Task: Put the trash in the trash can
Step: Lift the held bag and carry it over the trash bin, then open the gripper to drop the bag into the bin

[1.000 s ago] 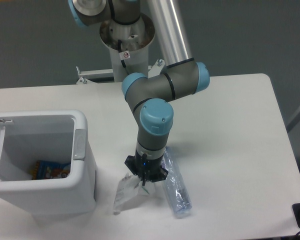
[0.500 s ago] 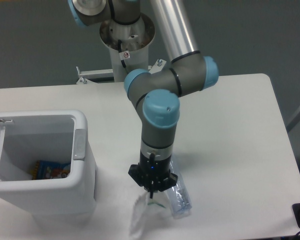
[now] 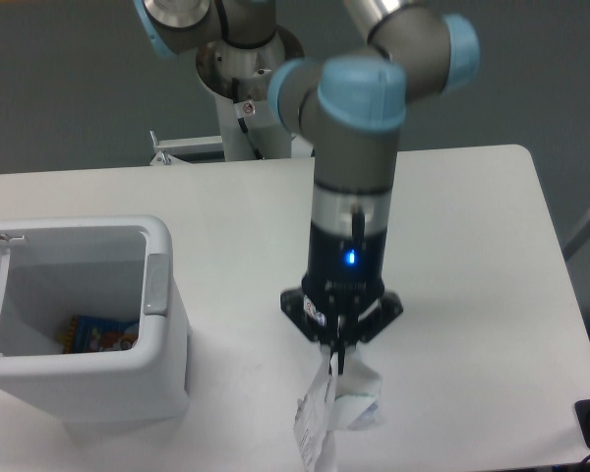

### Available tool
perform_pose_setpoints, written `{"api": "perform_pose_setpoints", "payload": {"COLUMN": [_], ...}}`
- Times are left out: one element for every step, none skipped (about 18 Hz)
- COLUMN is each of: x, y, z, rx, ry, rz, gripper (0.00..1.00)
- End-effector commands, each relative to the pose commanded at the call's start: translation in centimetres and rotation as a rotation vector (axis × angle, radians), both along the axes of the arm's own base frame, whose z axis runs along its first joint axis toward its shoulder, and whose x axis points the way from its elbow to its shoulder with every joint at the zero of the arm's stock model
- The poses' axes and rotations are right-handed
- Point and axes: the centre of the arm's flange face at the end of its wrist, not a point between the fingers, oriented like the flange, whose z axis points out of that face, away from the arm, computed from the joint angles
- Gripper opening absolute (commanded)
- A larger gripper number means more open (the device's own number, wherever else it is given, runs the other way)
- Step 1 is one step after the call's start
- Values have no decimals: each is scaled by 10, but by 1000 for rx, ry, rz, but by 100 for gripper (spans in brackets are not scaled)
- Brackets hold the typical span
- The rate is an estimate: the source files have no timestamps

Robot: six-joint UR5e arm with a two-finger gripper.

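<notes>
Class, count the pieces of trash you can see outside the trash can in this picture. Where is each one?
2. The wrapper hangs from the gripper above the table's near edge. The bottle lies on the table directly beneath the gripper, mostly hidden by it. More may be hidden behind the arm.

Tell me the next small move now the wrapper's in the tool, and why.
Probably carry it left toward the bin. The tool is shut on the wrapper, which hangs below it, apparently clear of the table. The bin stands open at the left, some way off, so nothing can be dropped yet. The bottle lies under the tool, mostly hidden.
</notes>
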Motion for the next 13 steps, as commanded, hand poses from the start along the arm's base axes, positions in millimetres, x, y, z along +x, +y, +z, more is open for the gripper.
{"api": "perform_pose_setpoints", "payload": {"x": [12,28,56,93,111,135,145,164,183,193,200,203,203], "y": [-1,-9,-4,4,8,6,4,4,9,11,11,9,9], "z": [10,29,33,36,33,26,18,6,3,0,-8,-8,-7], "rx": [26,55,62,63,58,45,34,20,14,8,-3,-2,-1], "ry": [-17,-25,-43,-44,-52,-57,-63,-72,-77,-81,-88,-84,-85], "rz": [-4,13,-5,-59,-86,-118,-133,-165,-197,-214,-226,-232,-231], "gripper": [0,0,0,0,0,0,0,0,2,5,18,55,72]}}
